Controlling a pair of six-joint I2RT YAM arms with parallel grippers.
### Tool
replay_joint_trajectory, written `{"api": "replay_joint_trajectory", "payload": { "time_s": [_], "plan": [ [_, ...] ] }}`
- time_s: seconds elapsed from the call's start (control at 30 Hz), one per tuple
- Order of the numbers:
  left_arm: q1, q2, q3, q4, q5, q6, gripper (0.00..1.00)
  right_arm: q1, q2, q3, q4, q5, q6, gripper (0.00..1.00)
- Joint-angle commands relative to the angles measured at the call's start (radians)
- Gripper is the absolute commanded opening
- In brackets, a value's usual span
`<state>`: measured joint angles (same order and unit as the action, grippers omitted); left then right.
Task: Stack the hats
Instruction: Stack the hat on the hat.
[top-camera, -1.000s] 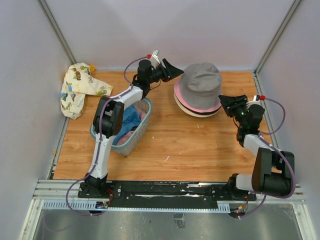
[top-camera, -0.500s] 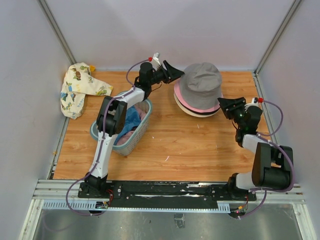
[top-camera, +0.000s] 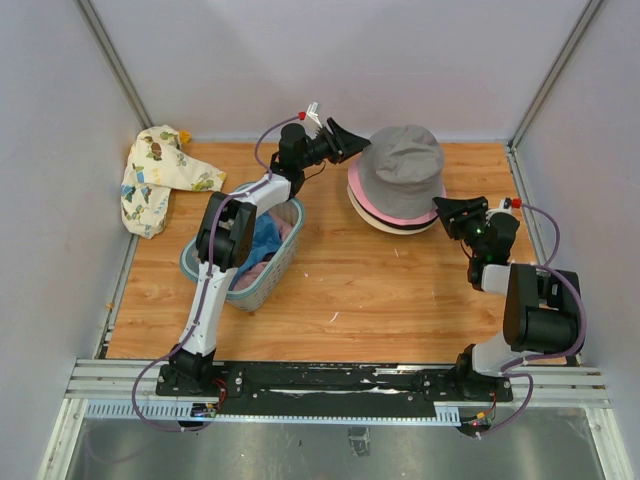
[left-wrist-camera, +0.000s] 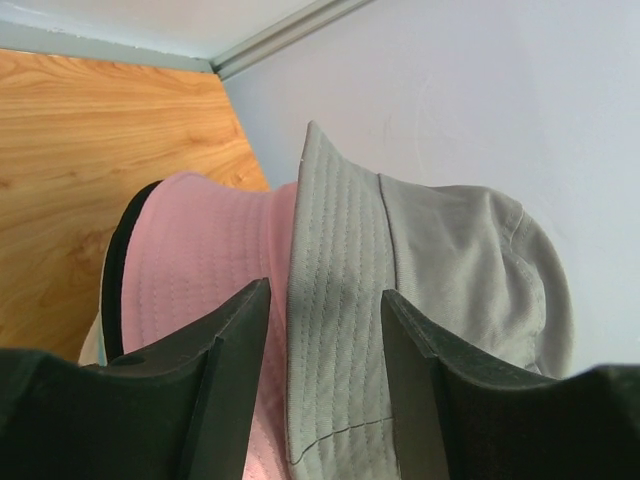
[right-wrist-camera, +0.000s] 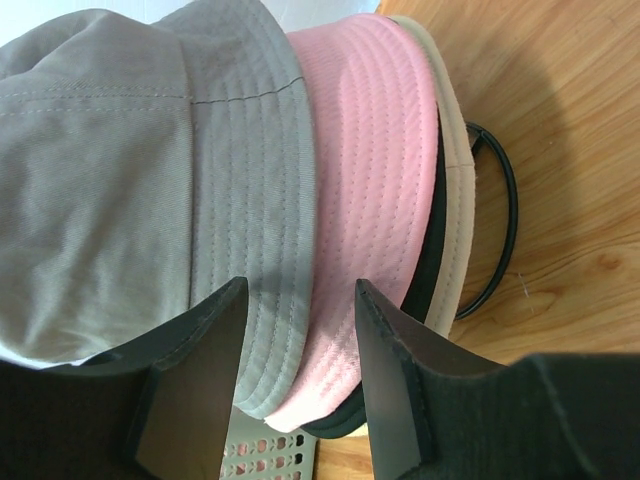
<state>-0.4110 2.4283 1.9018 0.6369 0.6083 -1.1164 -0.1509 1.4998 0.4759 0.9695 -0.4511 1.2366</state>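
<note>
The hats are stacked at the back of the table: a grey hat (top-camera: 402, 160) on top, a pink hat (top-camera: 368, 205) under it, a dark brim below that, and a cream hat (top-camera: 385, 226) at the bottom. My left gripper (top-camera: 348, 140) is open at the stack's left side, with the grey brim (left-wrist-camera: 330, 230) standing between its jaws and the pink hat (left-wrist-camera: 190, 250) beside it. At the right edge of the stack my right gripper (top-camera: 443, 210) is open, the grey brim (right-wrist-camera: 260, 200) and pink brim (right-wrist-camera: 370, 150) lying between its fingers. A blue cloth (top-camera: 263, 240) lies in the basket.
A blue-grey mesh basket (top-camera: 287, 260) stands left of centre under the left arm, with blue and pinkish fabric inside. A cream cartoon-print cloth (top-camera: 155, 178) lies at the back left corner. A black cord loop (right-wrist-camera: 505, 220) trails from the stack onto the wood.
My right gripper has moved down at the stack's right edge. The left gripper has hardly shifted at the grey brim; the hats have not moved.
</note>
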Motion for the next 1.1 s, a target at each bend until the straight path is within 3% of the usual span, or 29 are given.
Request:
{"api": "replay_joint_trajectory", "payload": {
  "time_s": [0.0,0.2,0.53,0.8,1.07],
  "plan": [
    [-0.011,0.038,0.018,0.062,0.022,-0.01,0.5,0.025,0.05,0.013,0.129,-0.001,0.046,0.48],
    [-0.015,0.049,0.0,0.086,0.024,-0.023,0.42,0.028,0.103,0.006,0.239,-0.008,0.091,0.47],
    [-0.02,0.049,-0.017,0.082,0.03,-0.011,0.25,0.042,0.129,0.021,0.264,-0.008,0.102,0.43],
    [-0.022,-0.029,-0.142,0.028,-0.002,0.06,0.14,0.039,0.166,0.022,0.314,-0.006,0.124,0.19],
    [-0.022,-0.141,-0.221,-0.193,-0.117,0.22,0.09,0.008,0.141,0.024,0.29,-0.013,0.125,0.01]
  ]
}}
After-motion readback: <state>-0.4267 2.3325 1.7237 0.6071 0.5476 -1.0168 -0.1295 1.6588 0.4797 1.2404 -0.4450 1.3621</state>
